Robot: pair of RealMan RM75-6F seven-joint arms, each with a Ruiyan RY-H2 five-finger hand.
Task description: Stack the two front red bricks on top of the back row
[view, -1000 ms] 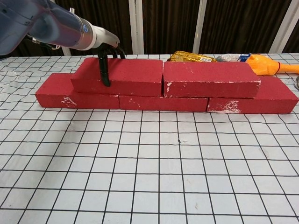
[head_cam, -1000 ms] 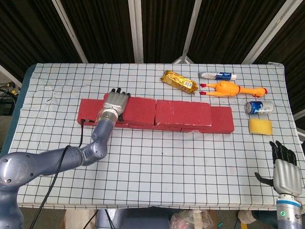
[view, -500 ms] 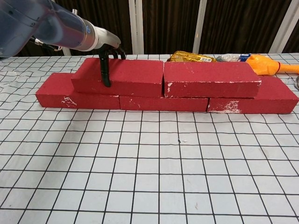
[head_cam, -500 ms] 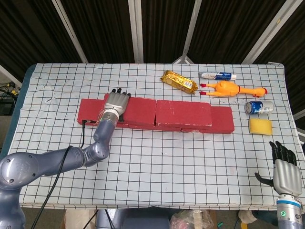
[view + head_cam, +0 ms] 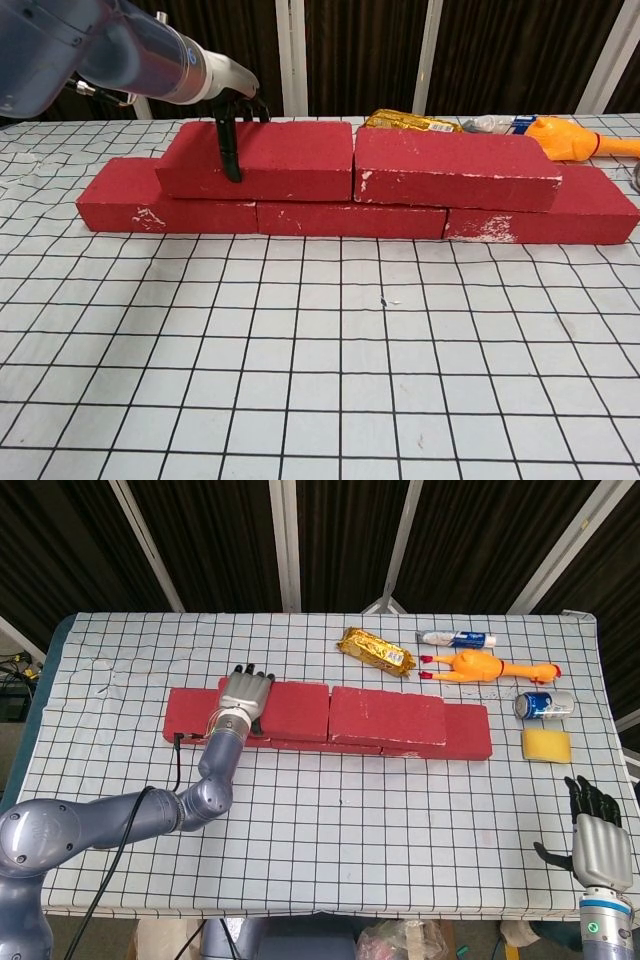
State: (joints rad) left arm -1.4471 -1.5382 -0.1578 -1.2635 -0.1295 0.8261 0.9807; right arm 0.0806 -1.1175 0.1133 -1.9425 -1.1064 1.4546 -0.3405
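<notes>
Bricks sit two layers high on the gridded table: the left top brick and right top brick lie end to end, a thin gap between them, on the bottom row of red bricks. The left hand grips the left top brick, palm on its top and a dark finger down its front face. The right hand hangs at the table's near right corner, fingers apart, holding nothing. Behind the bricks lie a snack pack and rubber chicken; right of the bricks, a can and sponge.
</notes>
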